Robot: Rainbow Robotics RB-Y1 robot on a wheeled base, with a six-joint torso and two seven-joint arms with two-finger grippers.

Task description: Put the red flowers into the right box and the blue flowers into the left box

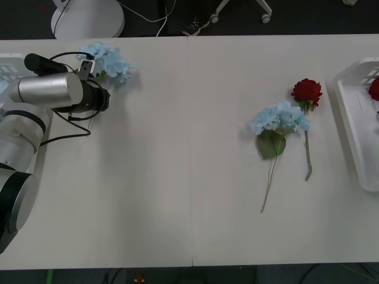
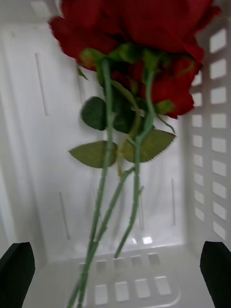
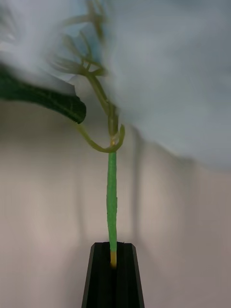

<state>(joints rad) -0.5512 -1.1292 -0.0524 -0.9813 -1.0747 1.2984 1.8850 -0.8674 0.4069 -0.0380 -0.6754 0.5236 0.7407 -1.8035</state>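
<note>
My left gripper (image 3: pixel 113 252) is shut on the thin green stem of a blue flower (image 3: pixel 163 72). In the front view this blue flower (image 1: pixel 108 59) hangs at the table's far left, beside the left box (image 1: pixel 8 66). Another blue flower (image 1: pixel 279 118) and a red flower (image 1: pixel 307 92) lie side by side on the table right of centre. My right gripper (image 2: pixel 115 264) is open above the right box (image 2: pixel 43 144), where red flowers (image 2: pixel 144 38) lie with their stems towards the fingers. The right box (image 1: pixel 355 127) sits at the table's right edge.
The white table (image 1: pixel 177 177) has a seam down its middle. Chair bases and cables stand on the dark floor beyond the far edge. My left arm (image 1: pixel 41 94) reaches across the table's left side.
</note>
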